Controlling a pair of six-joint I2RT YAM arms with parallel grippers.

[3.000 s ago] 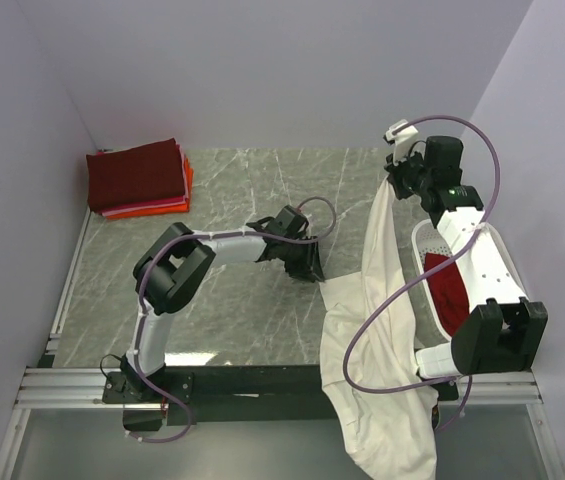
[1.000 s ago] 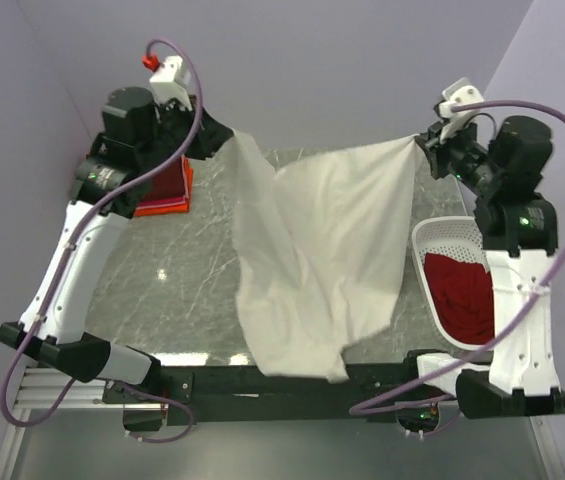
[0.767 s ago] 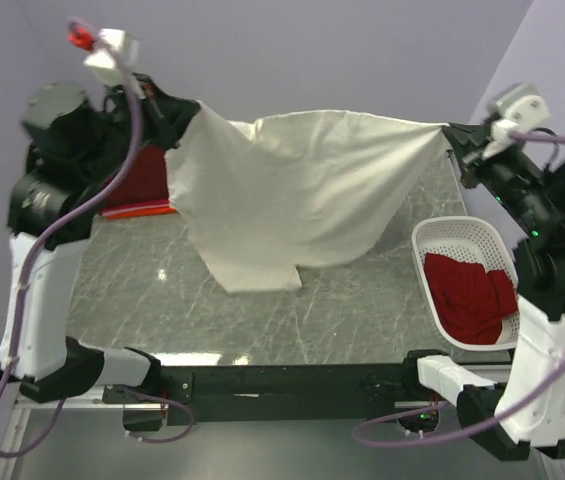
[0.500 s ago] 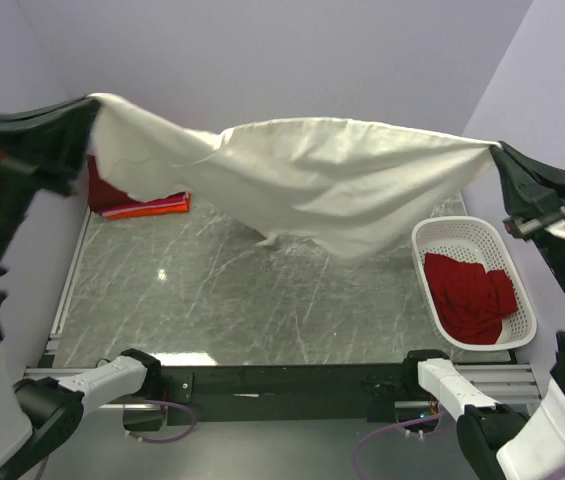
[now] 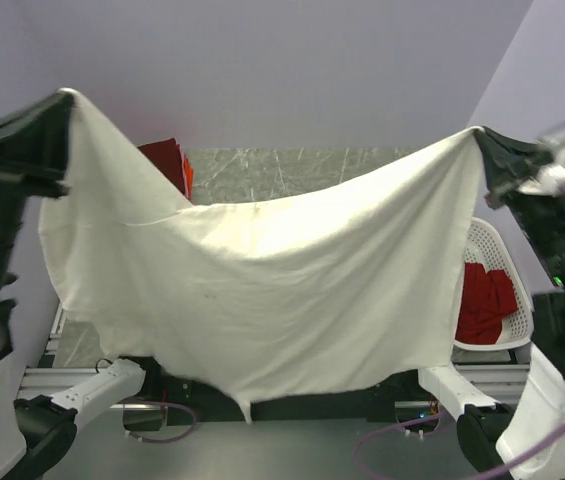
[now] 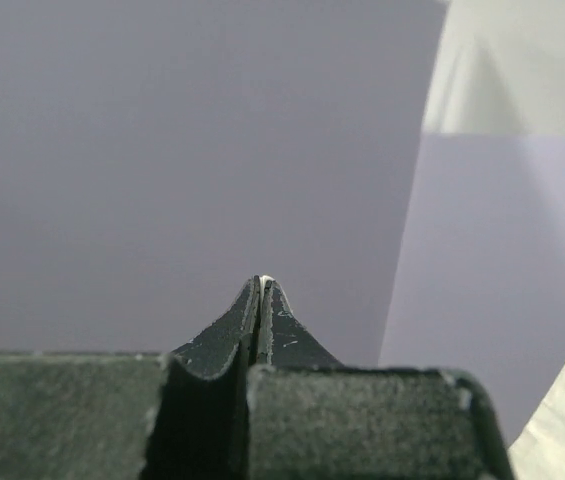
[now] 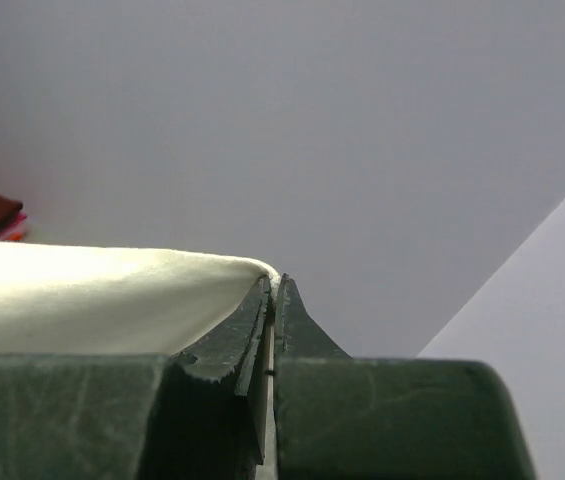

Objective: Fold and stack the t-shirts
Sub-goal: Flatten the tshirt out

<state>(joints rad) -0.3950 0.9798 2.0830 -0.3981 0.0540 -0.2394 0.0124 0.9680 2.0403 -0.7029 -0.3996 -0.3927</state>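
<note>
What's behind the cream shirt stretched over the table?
Past the cream-white t-shirt, only a corner of the folded stack, a strip of table and the basket's side with a red shirt show. The remaining tabletop is covered.

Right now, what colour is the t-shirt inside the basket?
Red t-shirt, clearest in the top external view.

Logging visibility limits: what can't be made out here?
Top view: the cream-white t-shirt, stretched between the left pincer and right pincer, hides most of the table.
Top view: the folded stack shows only a dark red corner behind it.
Top view: the basket and its red shirt are partly covered.
Wrist views: mostly wall; the shirt's layout unseen.
</note>
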